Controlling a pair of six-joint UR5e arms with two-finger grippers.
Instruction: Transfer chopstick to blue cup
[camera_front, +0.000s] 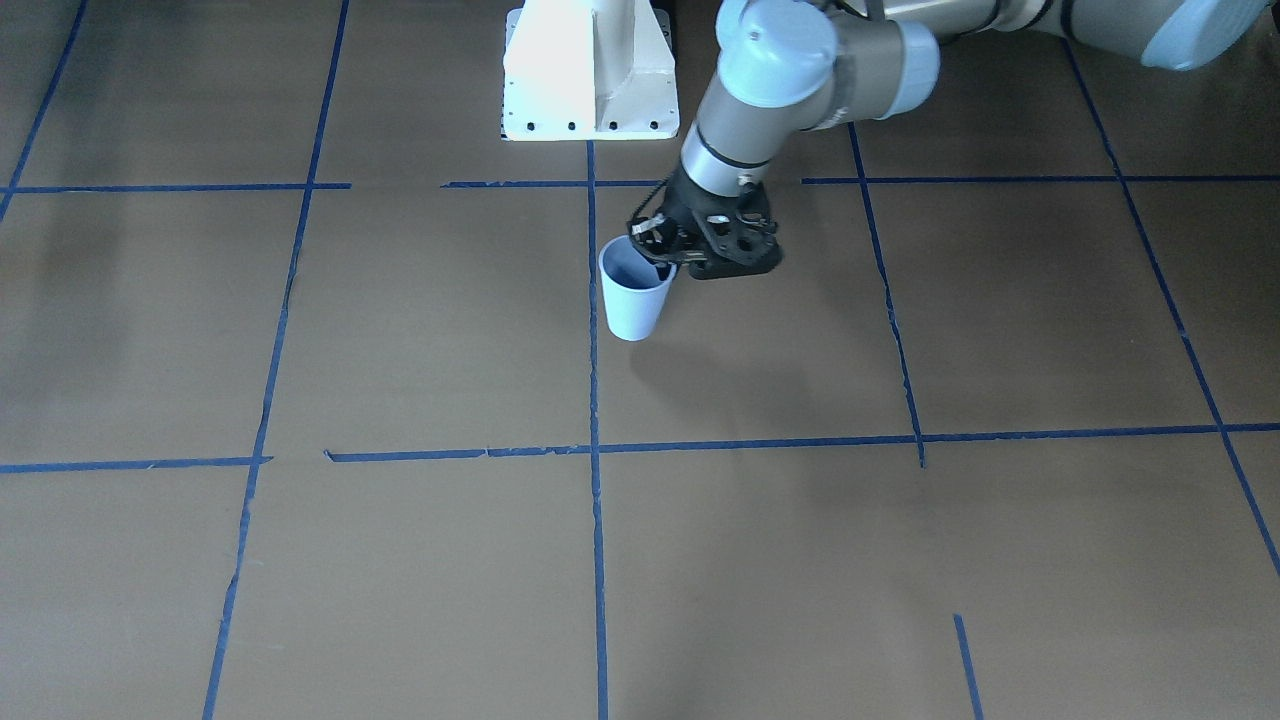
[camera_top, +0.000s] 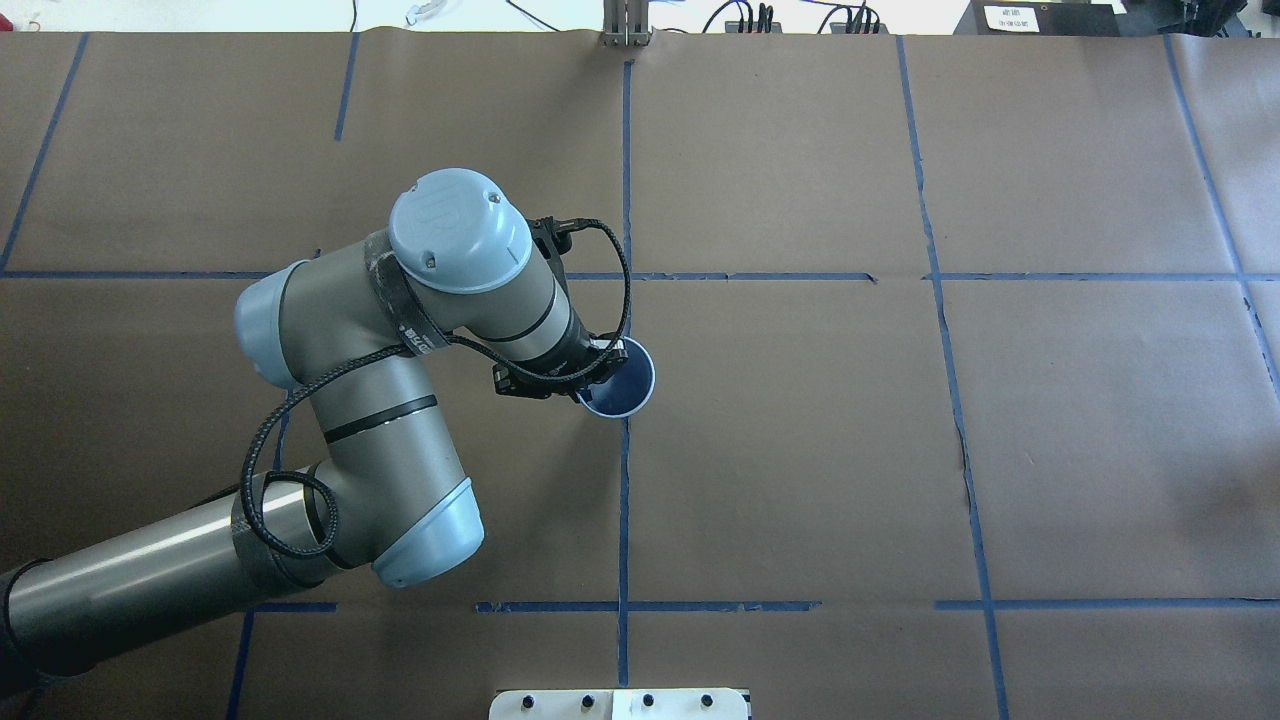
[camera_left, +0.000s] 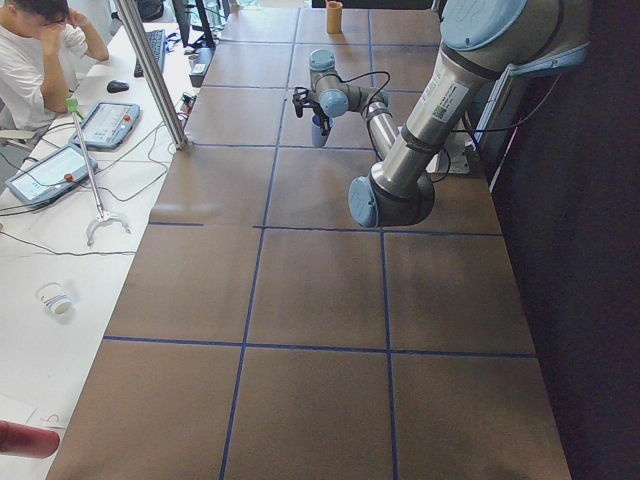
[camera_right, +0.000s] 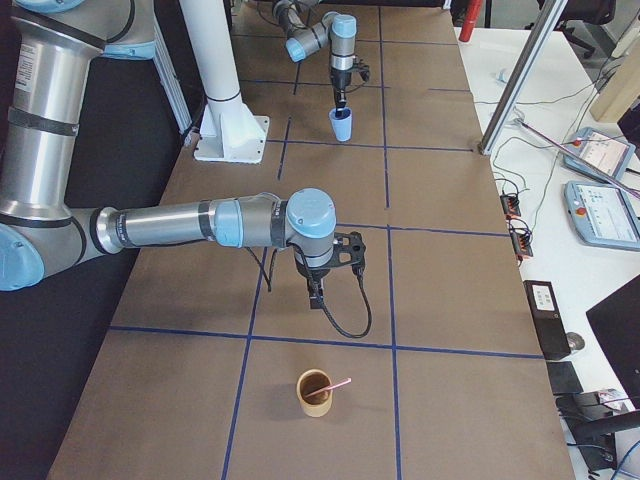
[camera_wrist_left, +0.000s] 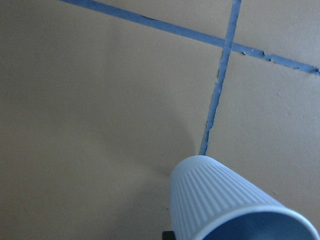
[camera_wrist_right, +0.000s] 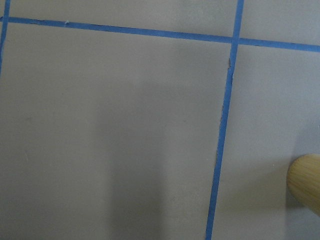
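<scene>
The blue cup (camera_front: 633, 300) hangs tilted near the table's middle, above a blue tape line. It also shows in the overhead view (camera_top: 628, 388), both side views (camera_left: 317, 130) (camera_right: 341, 126) and the left wrist view (camera_wrist_left: 220, 200). My left gripper (camera_front: 662, 256) (camera_top: 600, 370) is shut on the cup's rim from above. The cup's base is off the table. The pinkish chopstick (camera_right: 337, 383) leans in a brown cup (camera_right: 314, 392) at the table's right end. My right gripper (camera_right: 316, 298) hangs a little above and beside that brown cup; I cannot tell whether it is open or shut.
The white robot pedestal (camera_front: 590, 70) stands at the table's edge behind the blue cup. The brown cup's edge shows in the right wrist view (camera_wrist_right: 306, 184). Blue tape lines (camera_front: 594, 400) cross the brown table cover. A seated person (camera_left: 35, 55) and tablets are at a side desk.
</scene>
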